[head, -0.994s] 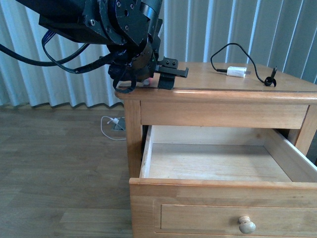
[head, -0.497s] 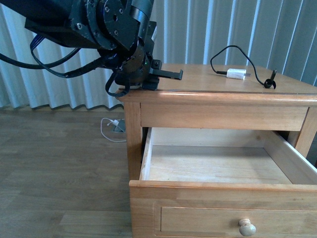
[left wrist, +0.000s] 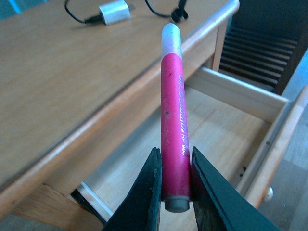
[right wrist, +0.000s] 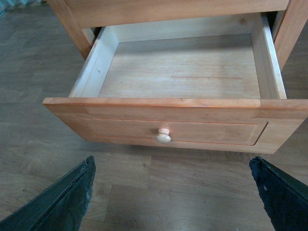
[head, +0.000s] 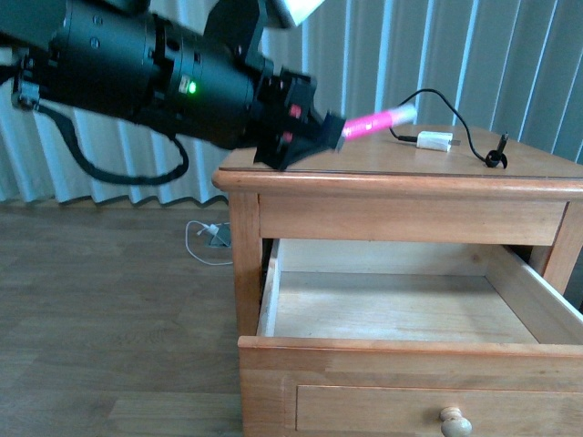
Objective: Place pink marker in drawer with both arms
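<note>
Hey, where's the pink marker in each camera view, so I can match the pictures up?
Front view: the pink marker is right of centre in the upper part, held in the left jaws above the table top.
Left wrist view: the marker is clamped in the left jaws, white cap toward the charger.
Right wrist view: not in it.
Shared landmark: the open drawer shows in all three.

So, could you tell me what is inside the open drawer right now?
Nothing shows inside the drawer, just bare pale wood. Only the strip behind its front panel is hidden. The pink marker is outside, between the left fingers.
</note>
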`<action>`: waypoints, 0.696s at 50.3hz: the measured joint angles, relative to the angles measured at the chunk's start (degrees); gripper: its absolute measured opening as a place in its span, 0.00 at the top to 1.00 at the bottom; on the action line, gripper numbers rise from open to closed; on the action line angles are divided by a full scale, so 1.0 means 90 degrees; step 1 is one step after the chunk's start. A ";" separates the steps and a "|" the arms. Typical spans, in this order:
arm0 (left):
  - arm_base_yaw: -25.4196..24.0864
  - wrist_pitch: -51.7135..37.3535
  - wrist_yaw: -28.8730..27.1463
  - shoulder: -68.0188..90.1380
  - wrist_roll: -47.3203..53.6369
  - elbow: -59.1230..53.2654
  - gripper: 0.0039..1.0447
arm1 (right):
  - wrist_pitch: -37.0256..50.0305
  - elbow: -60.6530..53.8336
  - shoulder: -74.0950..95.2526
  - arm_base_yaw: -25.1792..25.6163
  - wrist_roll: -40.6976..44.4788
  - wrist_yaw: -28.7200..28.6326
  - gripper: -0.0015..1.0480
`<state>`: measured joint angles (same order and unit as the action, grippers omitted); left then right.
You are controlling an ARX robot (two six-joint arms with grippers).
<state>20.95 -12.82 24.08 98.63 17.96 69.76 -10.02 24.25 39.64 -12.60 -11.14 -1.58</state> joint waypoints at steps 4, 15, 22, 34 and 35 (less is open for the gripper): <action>0.0032 0.0051 0.0012 0.0053 0.0250 -0.0240 0.86 | 0.0000 0.0000 0.0000 0.0000 0.0000 0.0000 0.08; 0.0158 0.0083 -0.0376 0.0585 0.0772 -0.0313 0.86 | 0.0000 0.0000 0.0000 0.0000 0.0000 0.0000 0.08; 0.0221 -0.0034 -0.0542 0.1117 0.0784 -0.0117 0.86 | 0.0000 0.0000 0.0000 0.0000 0.0000 0.0000 0.08; 0.0316 -0.0333 -0.0889 0.1970 0.0539 0.0517 0.86 | 0.0000 0.0000 0.0000 0.0000 0.0000 0.0000 0.08; 0.0325 -0.0357 -0.0933 0.2004 0.0534 0.0551 0.86 | 0.0000 0.0000 0.0000 0.0000 0.0000 0.0000 0.08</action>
<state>23.88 -16.03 15.68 116.66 22.76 74.72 -10.02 24.25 39.64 -12.60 -11.14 -1.58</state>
